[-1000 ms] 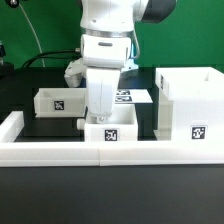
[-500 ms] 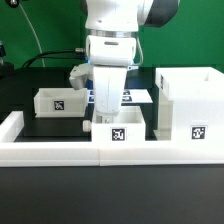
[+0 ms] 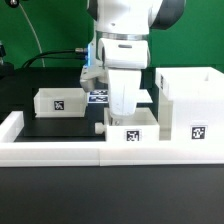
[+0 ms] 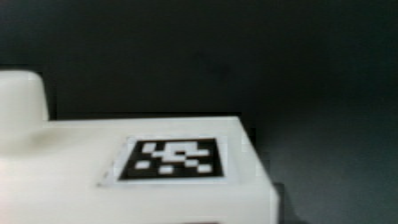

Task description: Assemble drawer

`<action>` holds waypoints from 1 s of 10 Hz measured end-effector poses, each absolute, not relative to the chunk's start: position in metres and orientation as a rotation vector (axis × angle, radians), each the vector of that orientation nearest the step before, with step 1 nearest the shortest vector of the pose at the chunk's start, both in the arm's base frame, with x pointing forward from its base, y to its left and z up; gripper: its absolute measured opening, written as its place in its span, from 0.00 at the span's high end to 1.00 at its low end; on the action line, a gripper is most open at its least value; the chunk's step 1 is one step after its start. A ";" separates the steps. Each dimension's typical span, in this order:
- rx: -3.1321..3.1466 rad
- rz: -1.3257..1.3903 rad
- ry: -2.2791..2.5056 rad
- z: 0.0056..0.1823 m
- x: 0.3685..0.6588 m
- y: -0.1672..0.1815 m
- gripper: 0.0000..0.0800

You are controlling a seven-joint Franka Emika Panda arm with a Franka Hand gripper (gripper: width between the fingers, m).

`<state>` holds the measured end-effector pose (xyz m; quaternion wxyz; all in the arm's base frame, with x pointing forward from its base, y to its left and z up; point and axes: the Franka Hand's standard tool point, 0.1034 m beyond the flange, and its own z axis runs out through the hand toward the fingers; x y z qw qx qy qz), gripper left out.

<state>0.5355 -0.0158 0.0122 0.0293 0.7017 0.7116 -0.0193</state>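
A small white tray (image 3: 132, 130) with a marker tag on its front sits by the front border wall, just to the exterior view's left of the tall white housing (image 3: 190, 105). My gripper (image 3: 122, 110) reaches down onto this tray's back part. Its fingertips are hidden behind the tray wall, and the tray moves along with it. In the wrist view the tray's tagged white face (image 4: 178, 160) fills the lower part against the black table, and no fingers show. A second tagged tray (image 3: 57, 101) stands further to the exterior view's left.
The marker board (image 3: 100, 96) lies flat on the black table behind my arm. The low white border wall (image 3: 50, 150) runs along the front and up the exterior view's left side. The housing's open top faces up, close to the held tray.
My gripper and the small tray have moved together steadily toward the exterior view's right, closing the gap to the housing. The other tray and the housing have not moved.
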 end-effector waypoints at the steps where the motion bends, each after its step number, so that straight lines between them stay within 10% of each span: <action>1: 2.155 -0.063 2.205 0.012 0.536 -0.012 0.95; 10: 2.155 -0.057 2.195 0.014 0.541 -0.007 0.95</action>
